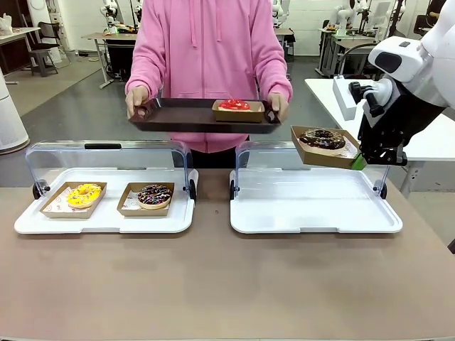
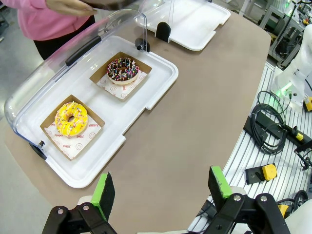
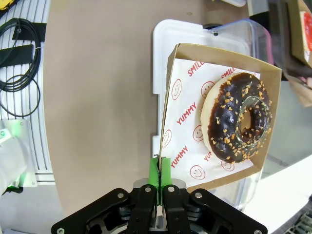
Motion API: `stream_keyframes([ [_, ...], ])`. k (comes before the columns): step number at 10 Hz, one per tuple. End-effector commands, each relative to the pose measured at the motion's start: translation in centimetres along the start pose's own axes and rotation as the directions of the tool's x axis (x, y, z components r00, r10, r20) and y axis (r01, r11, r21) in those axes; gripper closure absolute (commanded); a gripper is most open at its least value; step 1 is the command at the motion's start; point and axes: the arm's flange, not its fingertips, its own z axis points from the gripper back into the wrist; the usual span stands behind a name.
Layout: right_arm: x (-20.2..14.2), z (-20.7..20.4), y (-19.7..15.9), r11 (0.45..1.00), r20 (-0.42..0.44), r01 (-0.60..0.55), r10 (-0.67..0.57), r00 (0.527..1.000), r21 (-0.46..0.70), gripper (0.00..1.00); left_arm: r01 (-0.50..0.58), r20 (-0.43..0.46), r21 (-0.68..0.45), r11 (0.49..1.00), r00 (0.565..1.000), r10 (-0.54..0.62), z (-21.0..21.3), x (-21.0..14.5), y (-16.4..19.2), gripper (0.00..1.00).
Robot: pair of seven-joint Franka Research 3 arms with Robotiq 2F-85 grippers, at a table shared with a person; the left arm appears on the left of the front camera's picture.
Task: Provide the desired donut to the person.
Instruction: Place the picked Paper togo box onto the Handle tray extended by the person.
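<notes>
A chocolate donut with nut crumbs (image 3: 237, 117) lies in a brown cardboard tray (image 1: 325, 147), lifted above the right white tray. My right gripper (image 3: 160, 171) is shut on that cardboard tray's rim (image 1: 357, 161). The person (image 1: 207, 42) in a pink hoodie stands across the table holding a dark serving tray (image 1: 178, 116) with a red-glazed donut (image 1: 234, 105) in its own box. My left gripper (image 2: 161, 187) hangs open above the table with nothing between its green pads.
The left white tray (image 1: 106, 220) under an open clear lid (image 1: 106, 153) holds a yellow donut (image 1: 84, 194) and a chocolate sprinkle donut (image 1: 154, 195). The right white tray (image 1: 313, 206) lies bare, its lid (image 1: 270, 160) open. Cables (image 2: 273, 134) lie beside the table.
</notes>
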Motion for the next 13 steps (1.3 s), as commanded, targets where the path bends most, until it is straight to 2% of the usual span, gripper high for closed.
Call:
stream_keyframes([
  [1, -0.02, -0.17, 0.20, 1.000, -0.004, 0.011, -0.011, 1.000, 0.001, 1.00, 0.018, 0.014, -0.013, 1.000, 1.000, -0.018, 0.07, -0.21, 0.20, 0.00],
  [13, -0.02, -0.17, 0.20, 1.000, -0.004, 0.011, -0.011, 1.000, 0.001, 1.00, 0.018, 0.014, -0.013, 1.000, 1.000, -0.018, 0.07, -0.21, 0.20, 0.00],
])
